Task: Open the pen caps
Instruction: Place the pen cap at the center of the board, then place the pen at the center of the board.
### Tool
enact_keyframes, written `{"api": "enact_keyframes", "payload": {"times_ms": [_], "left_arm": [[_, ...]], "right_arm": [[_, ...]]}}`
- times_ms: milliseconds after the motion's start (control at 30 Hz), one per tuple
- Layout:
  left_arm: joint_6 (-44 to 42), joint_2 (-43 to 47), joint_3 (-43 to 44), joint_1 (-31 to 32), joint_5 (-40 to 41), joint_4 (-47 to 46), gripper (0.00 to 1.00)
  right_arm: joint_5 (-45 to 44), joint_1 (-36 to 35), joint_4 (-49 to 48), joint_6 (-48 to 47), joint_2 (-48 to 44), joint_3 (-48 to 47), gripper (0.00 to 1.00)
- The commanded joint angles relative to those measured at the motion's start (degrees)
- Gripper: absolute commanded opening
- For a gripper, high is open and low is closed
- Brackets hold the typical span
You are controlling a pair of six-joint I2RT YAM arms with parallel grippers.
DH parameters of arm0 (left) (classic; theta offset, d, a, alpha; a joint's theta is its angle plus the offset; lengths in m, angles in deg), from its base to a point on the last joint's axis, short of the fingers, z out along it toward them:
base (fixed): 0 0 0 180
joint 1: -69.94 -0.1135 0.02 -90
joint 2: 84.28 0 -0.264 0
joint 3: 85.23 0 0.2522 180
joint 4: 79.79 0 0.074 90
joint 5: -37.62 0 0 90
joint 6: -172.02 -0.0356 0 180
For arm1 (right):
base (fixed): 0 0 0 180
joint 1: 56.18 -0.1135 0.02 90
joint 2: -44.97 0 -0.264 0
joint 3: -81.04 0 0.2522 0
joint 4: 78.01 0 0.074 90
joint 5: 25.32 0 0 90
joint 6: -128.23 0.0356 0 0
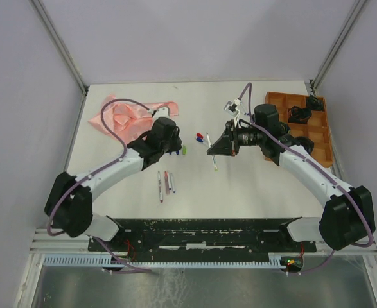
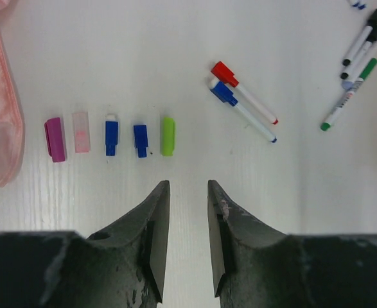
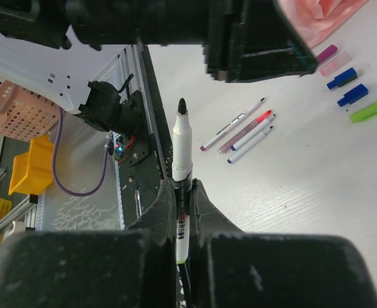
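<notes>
Five pen caps (image 2: 112,134) lie in one straight row on the white table (image 1: 252,186): a purple one, a clear pink one, two blue ones and a light green one, each a little apart from the next. The left gripper (image 2: 188,186) hangs just on the near side of this row. Its jaws stand apart and nothing is between them.

The right gripper (image 3: 183,192) is clamped on a pen (image 3: 182,144) with a white barrel. The black tip is bare and points away from the fingers.

More pens are on the surface. A red-capped pen (image 2: 243,93) and a blue-capped pen (image 2: 241,110) lie side by side, almost touching, to the right of the row. Four pens (image 1: 164,183) lie close together nearer to the arm bases, well apart from the caps.

A pink cloth (image 1: 127,115) lies crumpled at the far left corner of the table. An orange-brown tray (image 1: 284,99) with compartments stands at the far right, and dark things sit in some compartments; I cannot tell what they are.

Pale lilac walls (image 1: 194,38) close the table on three sides, with metal rails in the corners. At the near edge is a black base plate (image 1: 194,231), scratched white in places. Outside the table, a pink basket (image 3: 18,109) and a yellow bin (image 3: 31,167) are seen in the right wrist view.
</notes>
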Motion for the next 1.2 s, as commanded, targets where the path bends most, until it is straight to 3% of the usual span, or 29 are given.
{"api": "enact_keyframes", "payload": {"times_ms": [0,100,300,500,533,1167], "left_arm": [[-3.59,11.39,-11.24,0.23,-4.16,-12.23,0.36],[-5.03,20.19,-20.68,0.25,-4.43,-17.97,0.38],[-5.9,36.63,-34.24,0.14,-1.39,-24.1,0.67],[-4.49,47.6,-45.01,0.14,0.12,-26.6,0.8],[-3.55,50.23,-46.79,0.14,1.47,-26.24,0.86],[-1.03,65.86,-55.72,0.14,2.75,-19.7,0.89]], "right_arm": [[1.38,-0.39,-5.78,2.4,-1.05,0.94,0.04],[1.01,-0.99,-6.57,2.71,-0.35,1.45,0.05],[-0.88,-2.5,-6.66,2.08,2.46,2.12,0.05],[-5.53,-5.54,-5.02,0.13,6.6,1.89,0.06],[-7.09,-6.56,-4.12,-0.35,8.48,1.3,0.06],[-27.16,-12.34,5.42,5.59,30.21,-10.06,0.05]]}}
